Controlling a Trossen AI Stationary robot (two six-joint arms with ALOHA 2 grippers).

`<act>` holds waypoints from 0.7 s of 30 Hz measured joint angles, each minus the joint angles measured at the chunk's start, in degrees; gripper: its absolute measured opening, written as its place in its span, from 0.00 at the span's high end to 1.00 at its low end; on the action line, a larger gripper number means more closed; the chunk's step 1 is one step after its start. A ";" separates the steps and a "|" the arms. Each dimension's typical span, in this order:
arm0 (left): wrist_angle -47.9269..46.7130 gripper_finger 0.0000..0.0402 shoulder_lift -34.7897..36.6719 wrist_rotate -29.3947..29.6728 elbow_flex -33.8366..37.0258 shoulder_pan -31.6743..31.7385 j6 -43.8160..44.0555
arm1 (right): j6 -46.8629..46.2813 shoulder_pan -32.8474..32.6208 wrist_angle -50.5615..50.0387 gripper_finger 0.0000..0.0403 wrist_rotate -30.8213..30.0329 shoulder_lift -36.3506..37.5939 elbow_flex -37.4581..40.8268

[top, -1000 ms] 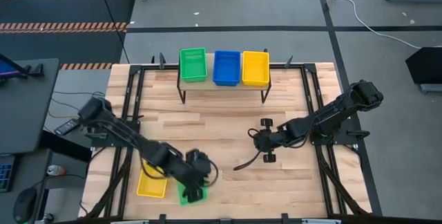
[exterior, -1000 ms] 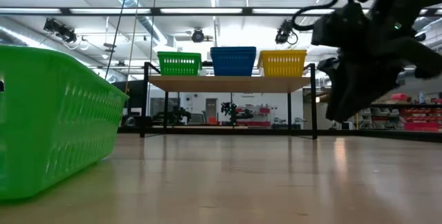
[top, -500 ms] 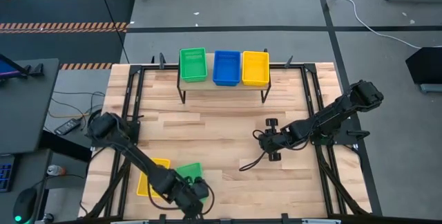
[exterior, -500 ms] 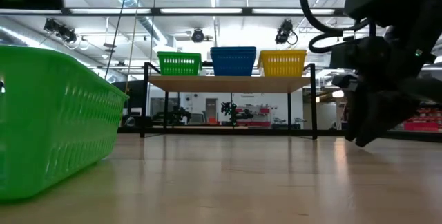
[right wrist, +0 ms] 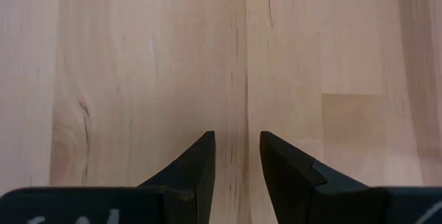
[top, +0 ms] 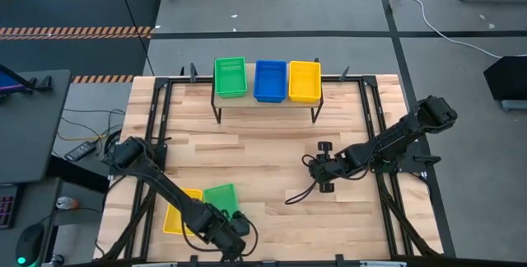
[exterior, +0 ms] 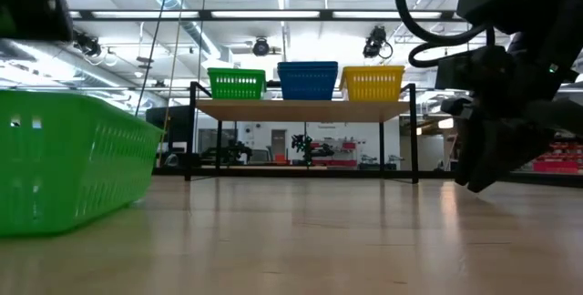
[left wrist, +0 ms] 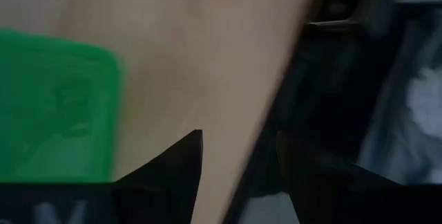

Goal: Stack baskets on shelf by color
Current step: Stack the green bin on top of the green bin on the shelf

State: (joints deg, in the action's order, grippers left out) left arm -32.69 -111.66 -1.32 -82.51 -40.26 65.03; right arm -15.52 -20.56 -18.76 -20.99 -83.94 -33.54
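On the shelf (exterior: 301, 110) at the table's far side stand a green basket (top: 230, 77), a blue one (top: 270, 80) and a yellow one (top: 304, 80), side by side. Near the table's front left, another green basket (top: 221, 197) lies flat on its bottom beside a yellow basket (top: 181, 213). My left gripper (top: 236, 227) is open just nearer the front edge than this green basket (left wrist: 55, 106), with bare wood and the table's black edge rail between its fingers (left wrist: 238, 137). My right gripper (top: 311, 170) hangs open over bare table at the right middle (right wrist: 237, 137).
The slatted wooden tabletop (top: 263, 147) shows bare wood between the shelf and the two loose baskets. Black frame rails run along both sides of the table (top: 375, 127). The table's front edge lies close behind my left gripper.
My left gripper has moved down and toward the table's near edge, coming away from the green basket it was on. That basket, already flat on the table before, has slid toward the shelf beside the yellow one. My right gripper has sunk a little toward the table.
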 joint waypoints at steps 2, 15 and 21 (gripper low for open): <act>-3.50 0.52 0.03 -0.41 -2.75 0.03 -1.90 | -0.99 -0.10 0.08 0.70 0.00 0.00 0.00; -23.42 0.53 0.13 5.47 -6.45 -2.26 -5.15 | -6.18 -2.49 -0.09 0.70 0.03 0.00 0.00; -18.06 0.53 0.04 5.61 -1.10 -2.09 -4.44 | -7.48 -2.70 -0.04 0.70 -0.17 0.00 0.00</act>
State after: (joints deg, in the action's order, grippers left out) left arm -50.74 -111.62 4.29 -83.61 -42.35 60.59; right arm -23.00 -23.27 -18.81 -21.17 -83.94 -33.54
